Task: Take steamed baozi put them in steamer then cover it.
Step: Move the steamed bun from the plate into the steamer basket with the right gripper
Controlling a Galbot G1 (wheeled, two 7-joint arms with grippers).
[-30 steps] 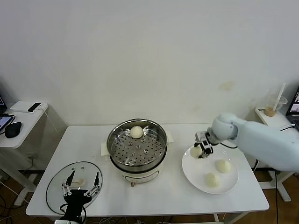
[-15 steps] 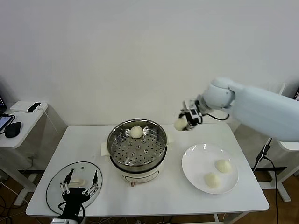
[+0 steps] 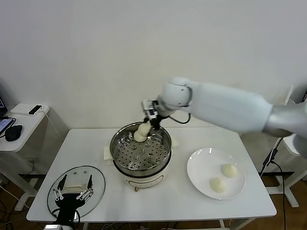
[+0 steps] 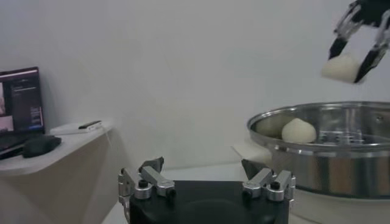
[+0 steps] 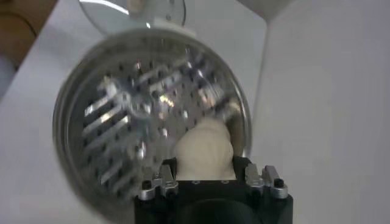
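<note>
Head view: the white table (image 3: 182, 201) fills the lower half, with the steamer (image 3: 140, 152) near its middle.
Right gripper (image 3: 149, 123): above the steamer's 12 o'clock rim, its fingers clamped on a steamed baozi (image 3: 143, 130) held over the basket's far edge.
Right wrist view: that held bun (image 5: 203, 149) sits between the two fingers, with the perforated floor of the steamer (image 5: 122, 146) below it.
Bun already inside: the left wrist view shows one baozi (image 4: 298, 130) resting in the basket by the far wall (in the head view the held bun hides only its upper part).
Remaining buns: two more lie on the white plate (image 3: 199, 165) at 3 o'clock of the steamer, one (image 3: 229, 170) farther back, one (image 3: 218, 185) nearer the table's front edge.
Cover (image 3: 98, 179): flat on the table at 8 o'clock of the steamer, well apart from it.
Left gripper (image 3: 72, 190): hangs over the cover's near side, fingers spread apart and holding nothing; the left wrist view shows the same open fingers (image 4: 146, 180).
In the way: the right arm reaches across above the steamer's back rim.
Around: a side table (image 3: 19, 125) at 9 o'clock carries a phone (image 3: 35, 109) and a dark mouse (image 3: 13, 132).
</note>
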